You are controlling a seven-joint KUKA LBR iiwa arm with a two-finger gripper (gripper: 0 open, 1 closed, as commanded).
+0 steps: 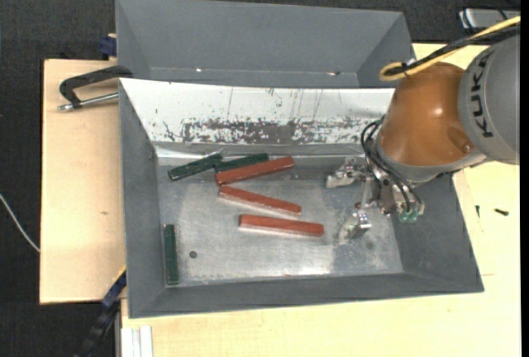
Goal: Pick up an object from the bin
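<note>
**In the bin's right half, the arm hangs low over bare floor**

Over the right side of the grey metal bin (136,182), the arm (496,107) reaches in from the right and bends steeply down. Its rounded orange cover (426,120) sits above the bin's right wall, with dark cables looping beneath it. Below the cover, the metal gripper (361,219) points down at the floor, close to it or on it. Whether the pincer is released or clenched cannot be told, and nothing can be made out in its grasp.

The bin is folded sheet metal with sloping walls. Its floor is dull and scuffed, and its back wall is pale and flecked with dark scratches.

Long flat bars lie loose on the floor, all left of the gripper. The front red-brown bar (281,226) is nearest, with its right end just beside the gripper and apart from it. The middle red-brown bar (259,201) lies behind it. The rear red-brown bar (254,170) lies near the back wall. Against the rear bar's left end lie a dark green bar (195,167) and a second green bar (248,158), which is partly hidden. A third green bar (170,253) lies along the left wall. A small dark dot (193,255) sits just beside it.
</note>
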